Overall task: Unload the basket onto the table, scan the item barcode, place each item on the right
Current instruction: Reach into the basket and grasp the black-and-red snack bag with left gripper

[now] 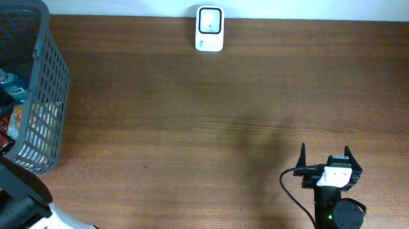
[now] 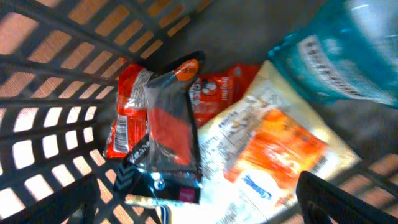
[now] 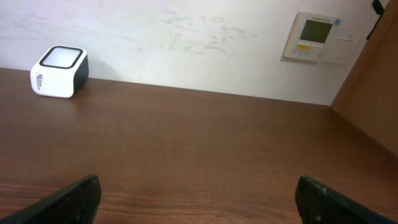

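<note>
Packets heaped in your grey basket (image 1: pixel 49 85) at the desk's (image 1: pixel 225 129) left end: black-and-red pouch (image 2: pixel 171 124) on top, red wrappers (image 2: pixel 124 118) under it, white-and-orange bag (image 2: pixel 273 155) beside. Left end effector (image 2: pixel 199 193) hangs over them, fingers apart. Right end effector (image 3: pixel 198 186) also apart, empty, over bare brown wood. White scanner (image 1: pixel 210 29) sits at the far edge by a pale wall (image 3: pixel 186 50).

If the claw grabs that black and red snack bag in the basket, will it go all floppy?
Probably floppy: the black and red snack bag looks like thin, wrinkled film. It is likely light for its size, since it lies on top of the other packets without seeming to squash them. Its shiny skin may be a bit slippery.
</note>
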